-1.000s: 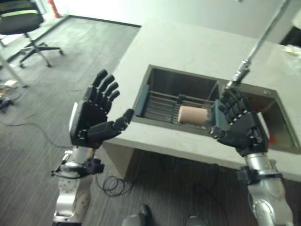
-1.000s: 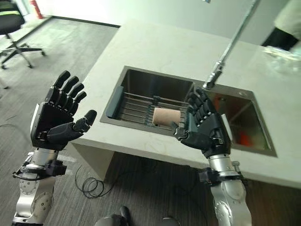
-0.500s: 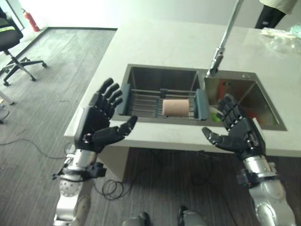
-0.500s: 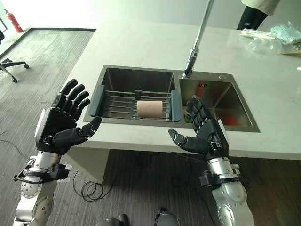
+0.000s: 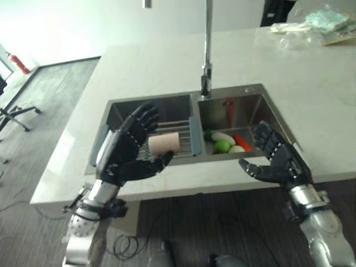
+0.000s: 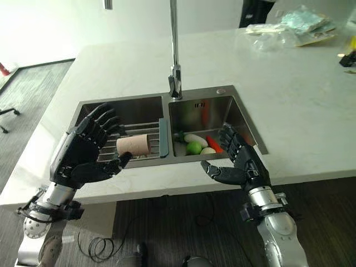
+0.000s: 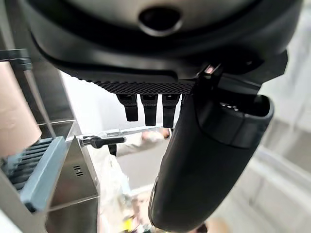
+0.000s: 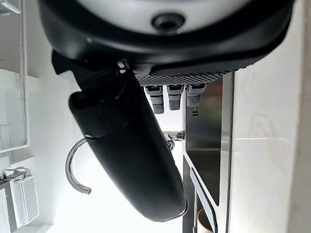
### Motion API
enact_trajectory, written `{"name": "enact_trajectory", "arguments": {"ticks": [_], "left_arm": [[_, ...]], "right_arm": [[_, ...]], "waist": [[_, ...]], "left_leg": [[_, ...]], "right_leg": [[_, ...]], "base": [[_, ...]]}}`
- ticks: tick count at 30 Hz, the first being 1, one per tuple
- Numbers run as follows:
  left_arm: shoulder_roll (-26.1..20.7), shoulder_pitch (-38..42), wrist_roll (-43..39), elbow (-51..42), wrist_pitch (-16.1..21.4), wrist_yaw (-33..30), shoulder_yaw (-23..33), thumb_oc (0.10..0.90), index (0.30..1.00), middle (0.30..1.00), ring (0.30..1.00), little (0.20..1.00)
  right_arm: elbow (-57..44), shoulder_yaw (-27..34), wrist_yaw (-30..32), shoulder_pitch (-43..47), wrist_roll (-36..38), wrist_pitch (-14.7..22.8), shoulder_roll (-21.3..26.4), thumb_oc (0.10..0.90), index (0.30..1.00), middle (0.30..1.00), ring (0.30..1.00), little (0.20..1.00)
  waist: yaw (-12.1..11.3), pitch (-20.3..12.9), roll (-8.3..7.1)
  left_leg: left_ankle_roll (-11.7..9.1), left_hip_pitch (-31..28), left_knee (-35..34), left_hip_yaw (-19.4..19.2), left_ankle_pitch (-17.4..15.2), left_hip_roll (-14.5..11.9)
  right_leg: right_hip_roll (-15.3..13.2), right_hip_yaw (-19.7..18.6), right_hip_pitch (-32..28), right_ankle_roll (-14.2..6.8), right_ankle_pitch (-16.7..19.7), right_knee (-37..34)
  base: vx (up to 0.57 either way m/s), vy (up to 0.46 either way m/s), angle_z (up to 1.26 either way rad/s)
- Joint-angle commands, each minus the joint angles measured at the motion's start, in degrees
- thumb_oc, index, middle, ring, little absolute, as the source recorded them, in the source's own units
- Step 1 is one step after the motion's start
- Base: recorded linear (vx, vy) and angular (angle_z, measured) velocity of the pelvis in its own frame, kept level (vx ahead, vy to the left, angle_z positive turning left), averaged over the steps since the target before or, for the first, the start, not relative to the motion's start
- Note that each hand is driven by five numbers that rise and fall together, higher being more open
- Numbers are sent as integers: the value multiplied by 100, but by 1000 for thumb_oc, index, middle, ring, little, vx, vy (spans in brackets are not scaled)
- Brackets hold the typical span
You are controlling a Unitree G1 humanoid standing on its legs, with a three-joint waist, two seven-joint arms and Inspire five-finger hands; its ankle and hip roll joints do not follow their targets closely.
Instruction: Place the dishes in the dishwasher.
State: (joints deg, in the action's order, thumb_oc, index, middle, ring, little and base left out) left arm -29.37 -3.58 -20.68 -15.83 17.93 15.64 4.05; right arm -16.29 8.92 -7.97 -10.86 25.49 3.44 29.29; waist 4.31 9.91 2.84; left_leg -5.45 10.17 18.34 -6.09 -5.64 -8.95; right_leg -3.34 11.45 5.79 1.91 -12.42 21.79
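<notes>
Two empty robot hands held up in front of a double sink set in a pale counter.

The left hand [image 6: 83, 150] is spread open, holding nothing; a tan cup [image 6: 132, 145] lies on its side on a rack [image 6: 149, 129] in the left basin, just beyond its fingertips. The right hand [image 6: 240, 163] is likewise open and empty, near the right basin, where vegetables [image 6: 196, 143] lie. A tap [image 6: 174, 44] rises behind the sink [image 6: 236, 117].
</notes>
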Motion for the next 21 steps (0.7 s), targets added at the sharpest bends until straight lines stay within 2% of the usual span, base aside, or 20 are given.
{"name": "enact_trajectory", "arguments": {"ticks": [1, 3, 7, 14, 17, 21], "left_arm": [[-386, 405, 552, -113, 173, -498, 371, 800, 900, 900, 900, 900], [-710, 638, 819, 37, -171, -656, 355, 800, 900, 900, 900, 900], [-1011, 945, 909, 265, -318, -834, 362, 800, 900, 900, 900, 900], [-1467, 1644, 1016, 855, -1205, -684, 122, 800, 900, 900, 900, 900], [-1579, 1979, 990, 1213, -1320, -616, -80, 800, 900, 900, 900, 900], [-1770, 2435, 903, 1812, -1279, -633, -388, 800, 900, 900, 900, 900]], "right_arm": [[-635, 96, -36, 564, 60, 499, 1, 800, 900, 900, 900, 900], [-587, 20, 66, 721, 34, 415, 37, 800, 900, 900, 900, 900], [-523, -59, 43, 898, -81, 330, 96, 800, 900, 900, 900, 900], [-423, -199, 8, 1124, 5, 179, 259, 800, 900, 900, 900, 900], [-365, -260, -66, 1211, -5, 119, 340, 800, 900, 900, 900, 900], [-219, -333, -148, 1321, 49, 152, 480, 800, 900, 900, 900, 900]], "waist": [[-123, -374, -113], [-106, -421, -96], [-80, -458, -106], [82, -531, -94], [167, -555, -71], [297, -580, -37]], "left_leg": [[-88, -258, -115, -140, -283, 57], [-23, -344, -115, -143, -354, 106], [54, -428, -115, -176, -441, 167], [156, -557, -115, -344, -565, 194], [176, -595, -115, -431, -602, 185], [190, -652, -115, -548, -642, 179]], "right_leg": [[-393, -274, -107, -926, 202, -460], [-428, -283, -150, -965, 210, -460], [-462, -349, -169, -1002, 225, -460], [-473, -505, -156, -1051, 262, -460], [-452, -579, -131, -1057, 270, -460], [-418, -672, -102, -1067, 297, -460]], "base": [[72, 103, 19], [94, 126, 12], [62, 110, -3], [38, 71, -9], [10, 46, -14], [-2, 34, -22]]}}
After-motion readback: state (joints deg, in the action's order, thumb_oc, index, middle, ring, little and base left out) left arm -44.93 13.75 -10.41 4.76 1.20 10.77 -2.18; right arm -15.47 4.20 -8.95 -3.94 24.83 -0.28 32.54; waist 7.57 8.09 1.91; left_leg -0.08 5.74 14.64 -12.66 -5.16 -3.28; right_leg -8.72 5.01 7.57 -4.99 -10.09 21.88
